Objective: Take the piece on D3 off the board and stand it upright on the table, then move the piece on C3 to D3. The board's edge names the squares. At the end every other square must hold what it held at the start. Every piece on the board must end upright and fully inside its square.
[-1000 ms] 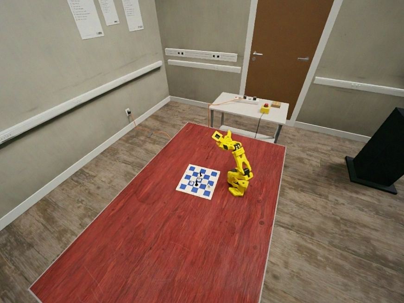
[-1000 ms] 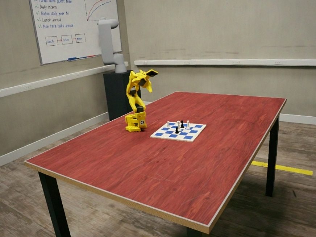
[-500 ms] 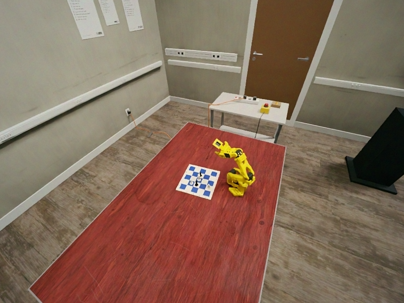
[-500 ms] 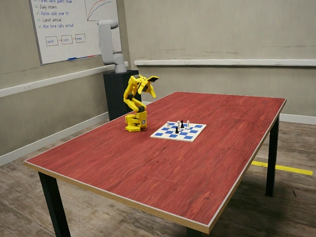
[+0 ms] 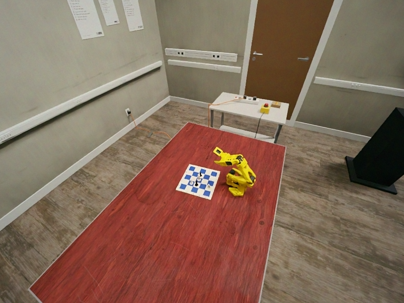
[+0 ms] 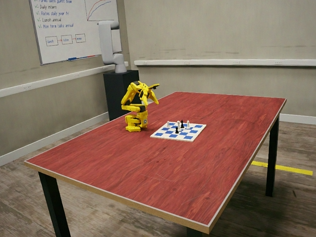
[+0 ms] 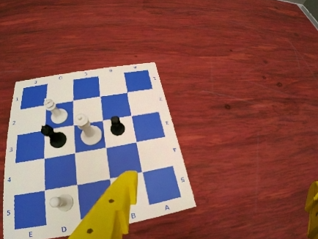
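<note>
Your gripper [image 6: 152,99] hung half open and empty; you needed it square above the D3 piece [image 7: 53,136], clear of the C3 piece [image 7: 88,129].

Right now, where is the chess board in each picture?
Top: the chess board lies mid-picture, just left of the yellow arm.
Exterior: the board lies near the middle, just right of the arm's base.
Wrist: the board fills the left half, with a yellow finger over its bottom edge.
Shared landmark: the red table under it in all three.
</note>
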### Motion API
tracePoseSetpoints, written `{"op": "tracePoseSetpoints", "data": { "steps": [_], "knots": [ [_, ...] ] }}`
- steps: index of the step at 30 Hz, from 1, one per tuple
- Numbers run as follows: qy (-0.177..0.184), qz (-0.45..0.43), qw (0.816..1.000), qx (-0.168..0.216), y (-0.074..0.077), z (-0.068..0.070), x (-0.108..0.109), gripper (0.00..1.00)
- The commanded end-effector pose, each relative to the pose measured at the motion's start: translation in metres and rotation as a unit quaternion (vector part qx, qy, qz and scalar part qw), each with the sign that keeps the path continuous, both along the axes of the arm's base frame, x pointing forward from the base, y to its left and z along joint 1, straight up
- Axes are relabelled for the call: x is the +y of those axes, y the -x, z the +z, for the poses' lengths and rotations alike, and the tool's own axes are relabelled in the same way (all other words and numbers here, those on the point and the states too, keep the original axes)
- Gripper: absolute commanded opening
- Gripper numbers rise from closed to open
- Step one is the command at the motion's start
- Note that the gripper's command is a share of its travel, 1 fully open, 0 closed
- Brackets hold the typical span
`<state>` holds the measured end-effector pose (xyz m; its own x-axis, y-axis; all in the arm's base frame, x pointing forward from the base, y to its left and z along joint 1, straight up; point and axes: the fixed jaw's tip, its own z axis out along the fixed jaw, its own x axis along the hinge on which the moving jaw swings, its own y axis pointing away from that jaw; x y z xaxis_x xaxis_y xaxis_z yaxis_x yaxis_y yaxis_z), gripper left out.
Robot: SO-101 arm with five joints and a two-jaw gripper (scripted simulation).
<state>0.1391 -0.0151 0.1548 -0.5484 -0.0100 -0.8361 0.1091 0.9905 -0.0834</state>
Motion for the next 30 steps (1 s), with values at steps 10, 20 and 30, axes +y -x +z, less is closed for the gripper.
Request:
{"op": "tracePoseSetpoints", "data": {
  "steps": [10,20,30],
  "knots": [
    [-0.027,0.010,1.000,0.003,0.0032,-0.0115,0.0081,0.40],
    [-0.027,0.010,1.000,0.003,0.0032,-0.0115,0.0081,0.40],
    [-0.027,0.010,1.000,0.003,0.0032,-0.0115,0.0081,0.40]
  ]
}}
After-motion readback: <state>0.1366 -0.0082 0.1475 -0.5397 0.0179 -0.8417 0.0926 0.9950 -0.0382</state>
